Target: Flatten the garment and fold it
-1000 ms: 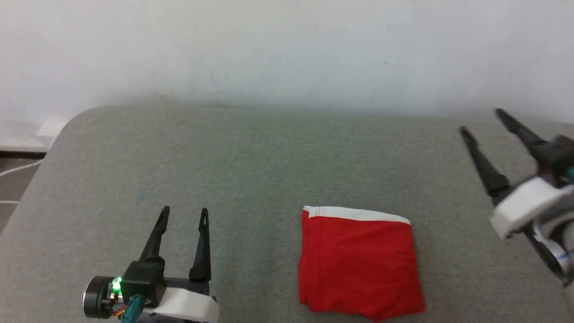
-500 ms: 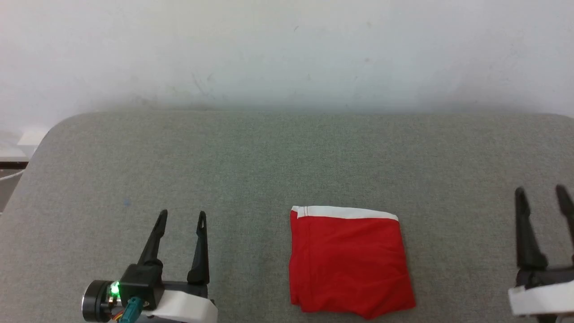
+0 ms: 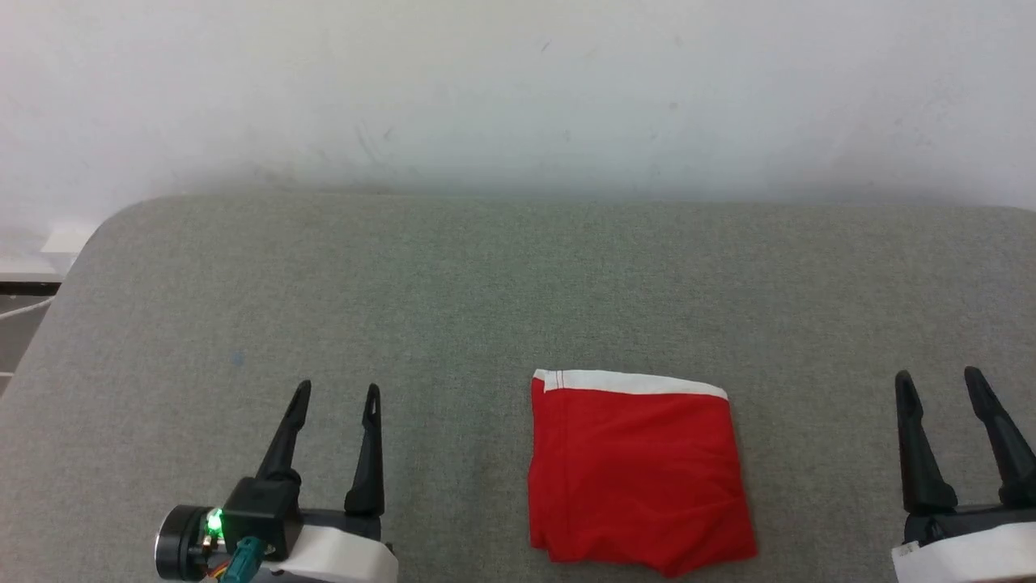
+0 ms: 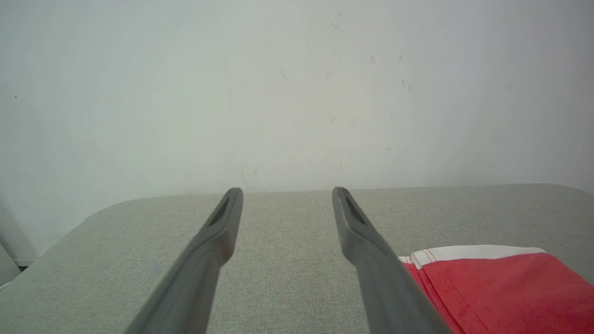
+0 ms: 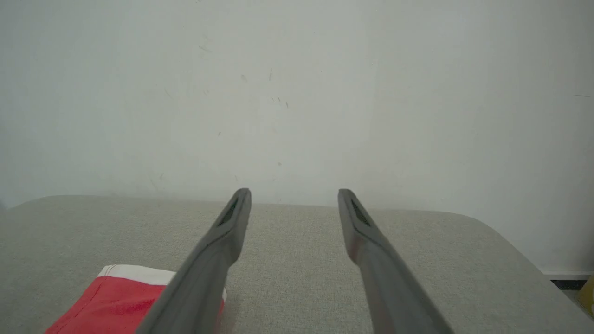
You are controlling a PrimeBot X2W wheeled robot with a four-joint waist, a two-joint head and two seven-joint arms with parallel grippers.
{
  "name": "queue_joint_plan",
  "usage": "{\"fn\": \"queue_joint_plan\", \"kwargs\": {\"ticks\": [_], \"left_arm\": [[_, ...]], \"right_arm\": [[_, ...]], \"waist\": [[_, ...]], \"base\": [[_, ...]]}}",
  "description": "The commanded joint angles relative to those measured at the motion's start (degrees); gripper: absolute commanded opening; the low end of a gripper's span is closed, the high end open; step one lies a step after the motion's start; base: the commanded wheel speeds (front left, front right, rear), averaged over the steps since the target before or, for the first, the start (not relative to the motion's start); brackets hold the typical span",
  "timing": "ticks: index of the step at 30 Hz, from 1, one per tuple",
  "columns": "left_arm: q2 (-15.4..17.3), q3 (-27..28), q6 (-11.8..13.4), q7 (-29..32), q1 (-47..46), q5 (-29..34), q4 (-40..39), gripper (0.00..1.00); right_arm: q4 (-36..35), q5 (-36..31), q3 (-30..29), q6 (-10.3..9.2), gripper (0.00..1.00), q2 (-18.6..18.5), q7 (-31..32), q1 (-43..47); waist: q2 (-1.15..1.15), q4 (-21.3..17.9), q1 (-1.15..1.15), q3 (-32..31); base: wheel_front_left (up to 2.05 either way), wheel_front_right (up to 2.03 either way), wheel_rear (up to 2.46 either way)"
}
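The garment [image 3: 639,470] is a bright red folded rectangle with a white band along its far edge, lying flat on the grey padded table [image 3: 486,283] near the front. My left gripper [image 3: 336,393] stands open at the lower left, well apart from the cloth. Open too, my right gripper [image 3: 939,379] hangs at the lower right, clear of the fabric. In the left wrist view the garment [image 4: 501,287] lies to the right of the open left gripper [image 4: 287,192]. In the right wrist view the garment [image 5: 111,301] lies left of the open right gripper [image 5: 294,192].
A pale wall [image 3: 518,89] rises directly behind the table's far edge. The table's rounded left corner [image 3: 105,227] drops off beside a dark strip of floor and a white cable [image 3: 24,308].
My right arm has swung down from a raised, tilted pose at the right edge to a low pose with fingers pointing forward. The head view shifted slightly. Left gripper and garment stay put.
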Motion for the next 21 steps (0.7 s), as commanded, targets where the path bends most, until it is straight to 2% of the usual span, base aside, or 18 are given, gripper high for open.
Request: {"fn": "queue_joint_plan", "kwargs": {"ticks": [1,3,6,12,17,21], "left_arm": [[-0.16,0.14,-0.19,-0.27,0.45,0.46,-0.22,1.0],[-0.22,0.03,-0.22,-0.27,0.23,0.58,-0.48,1.0],[-0.32,-0.34,-0.32,-0.27,-0.34,0.82,-0.8,1.0],[-0.52,-1.09,-0.36,-0.27,-1.9,1.11,-0.91,1.0],[-0.68,-1.75,-0.4,-0.27,-3.25,1.15,-0.8,1.0],[-0.78,-2.21,-0.29,-0.27,-4.18,1.22,-0.61,1.0]], "right_arm": [[-0.1,0.41,0.27,-0.11,1.0,-0.28,0.31,0.22],[0.07,2.23,1.29,-0.11,1.0,-1.27,3.79,0.2],[0.01,5.83,3.73,-0.11,1.0,-4.73,11.48,-0.83],[0.29,17.52,10.64,-0.11,1.0,-11.47,35.25,-5.06],[2.84,25.53,11.3,-0.11,1.0,-11.71,49.58,-9.82],[6.13,26.82,11.2,-0.11,1.0,-10.52,55.7,-13.15]], "waist": [[0.0,0.13,0.0,0.18],[0.0,0.41,0.0,0.73],[0.0,0.92,0.0,2.07],[0.0,2.38,0.0,5.47],[0.0,4.52,0.0,7.75],[0.0,6.49,0.0,9.03]], "base": [[0.0,0.0,0.0],[0.0,0.0,0.0],[0.0,0.0,0.0],[0.0,0.0,0.0],[0.0,0.0,0.0],[0.0,0.0,0.0]]}}
